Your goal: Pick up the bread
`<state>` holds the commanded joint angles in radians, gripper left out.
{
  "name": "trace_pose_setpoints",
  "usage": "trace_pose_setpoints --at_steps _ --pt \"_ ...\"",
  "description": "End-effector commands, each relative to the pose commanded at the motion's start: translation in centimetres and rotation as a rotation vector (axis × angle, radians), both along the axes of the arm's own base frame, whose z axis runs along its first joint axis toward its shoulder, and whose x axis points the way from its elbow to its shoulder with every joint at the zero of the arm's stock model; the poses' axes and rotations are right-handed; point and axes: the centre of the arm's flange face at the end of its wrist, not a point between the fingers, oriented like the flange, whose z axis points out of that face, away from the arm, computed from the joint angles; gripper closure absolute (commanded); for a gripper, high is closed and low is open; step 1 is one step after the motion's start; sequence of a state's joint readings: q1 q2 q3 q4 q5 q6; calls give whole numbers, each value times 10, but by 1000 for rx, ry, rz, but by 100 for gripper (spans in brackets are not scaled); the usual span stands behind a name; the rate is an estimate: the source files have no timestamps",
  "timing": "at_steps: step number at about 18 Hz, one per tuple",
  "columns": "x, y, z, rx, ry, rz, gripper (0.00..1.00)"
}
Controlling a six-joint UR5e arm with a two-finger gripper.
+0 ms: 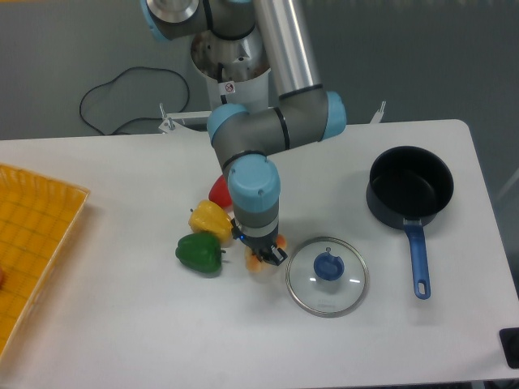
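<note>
The bread (261, 266) is a pale orange-peach lump on the white table, mostly hidden under my gripper; only small parts show by the fingers. My gripper (263, 254) points straight down over it, with its fingers on either side of the lump. The wrist blocks the view, so I cannot tell whether the fingers are pressed on the bread. The yellow pepper (209, 220) and the red pepper (220, 191) lie just to the left of the gripper.
A green pepper (199, 252) lies left of the bread. A glass lid with a blue knob (327, 275) lies right of it. A dark pot with a blue handle (409, 193) stands at the right. A yellow tray (32, 243) is at the left edge.
</note>
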<state>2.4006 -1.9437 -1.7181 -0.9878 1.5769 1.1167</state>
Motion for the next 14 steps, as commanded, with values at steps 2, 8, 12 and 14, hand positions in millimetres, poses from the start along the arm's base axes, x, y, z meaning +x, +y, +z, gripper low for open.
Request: trace_pose_setpoints --at_steps 2,8,12,14 --pt "-3 -10 26 -5 -1 16 91" --pt "-50 -61 94 -6 -1 111 91" --pt "-92 -104 101 -8 10 88 91" --pt "-109 -122 101 -11 13 77 91"
